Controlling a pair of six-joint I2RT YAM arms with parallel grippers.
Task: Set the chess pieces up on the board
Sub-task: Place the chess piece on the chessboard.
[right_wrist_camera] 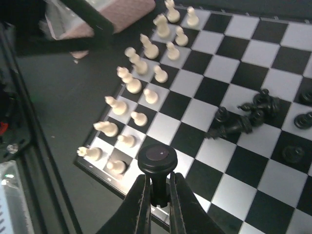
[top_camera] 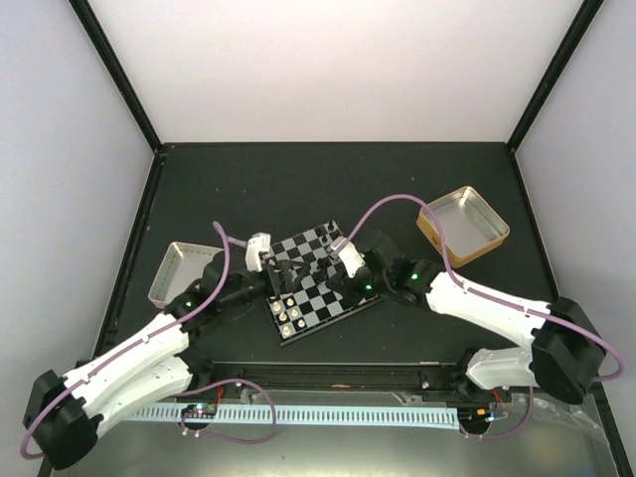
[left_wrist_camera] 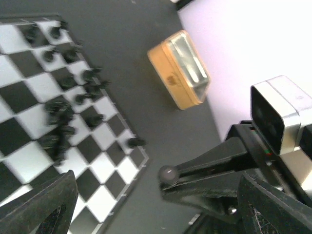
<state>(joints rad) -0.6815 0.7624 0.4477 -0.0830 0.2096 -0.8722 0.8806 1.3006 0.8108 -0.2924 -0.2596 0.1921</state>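
The board lies between my two arms. Cream-white chess pieces stand in two rows along one edge, seen in the top view near the front corner. Black chess pieces lie partly toppled in a cluster mid-board; others stand near the far edge. My right gripper is shut on the stem of a black piece, its round base towards the camera, held above the board's edge. That same piece shows in the left wrist view. My left gripper is open and empty over the board's left part.
A gold tin sits at the back right, also in the left wrist view. A silver-pink tray sits left of the board, its corner in the right wrist view. The two grippers are close together over the board.
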